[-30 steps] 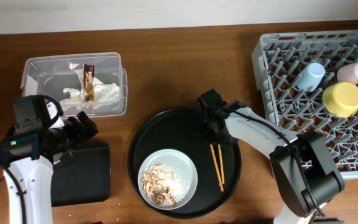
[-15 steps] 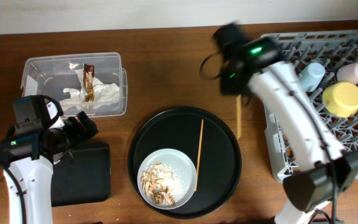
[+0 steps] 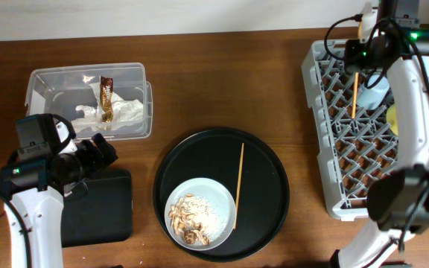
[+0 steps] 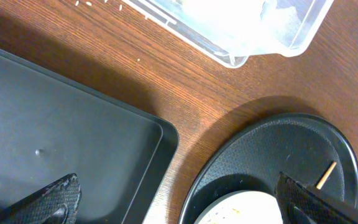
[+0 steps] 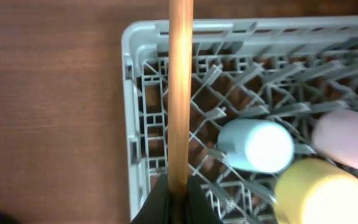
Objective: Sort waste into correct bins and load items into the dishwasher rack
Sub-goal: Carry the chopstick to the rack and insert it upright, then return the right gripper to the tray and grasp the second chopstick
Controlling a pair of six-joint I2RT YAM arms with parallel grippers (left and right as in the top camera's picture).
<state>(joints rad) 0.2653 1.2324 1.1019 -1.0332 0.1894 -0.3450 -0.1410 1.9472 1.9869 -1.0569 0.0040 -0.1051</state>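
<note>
My right gripper [image 3: 359,53] is shut on one wooden chopstick [image 3: 354,93], which hangs over the far left part of the dishwasher rack [image 3: 334,149]. In the right wrist view the chopstick [image 5: 180,93] runs up from the closed jaws [image 5: 179,190], beside the light-blue cup [image 5: 257,144], pink cup [image 5: 347,140] and yellow bowl [image 5: 322,193] in the rack [image 5: 129,93]. The other chopstick [image 3: 239,182] lies on the round black tray [image 3: 267,160], touching the plate [image 3: 218,197] of food scraps [image 3: 188,219]. My left gripper [image 3: 104,152] is open and empty over the black rectangular tray [image 3: 95,212].
The clear tub [image 3: 47,82] at the back left holds the white napkin [image 3: 121,113] and the snack wrapper [image 3: 106,97]. In the left wrist view the black tray [image 4: 61,143], tub corner [image 4: 241,37] and round tray [image 4: 278,143] lie under the spread fingers [image 4: 55,199].
My right arm lifted one chopstick off the round tray and carried it up and right to above the rack. The other chopstick stayed, shifted against the plate. The left arm is unmoved.
</note>
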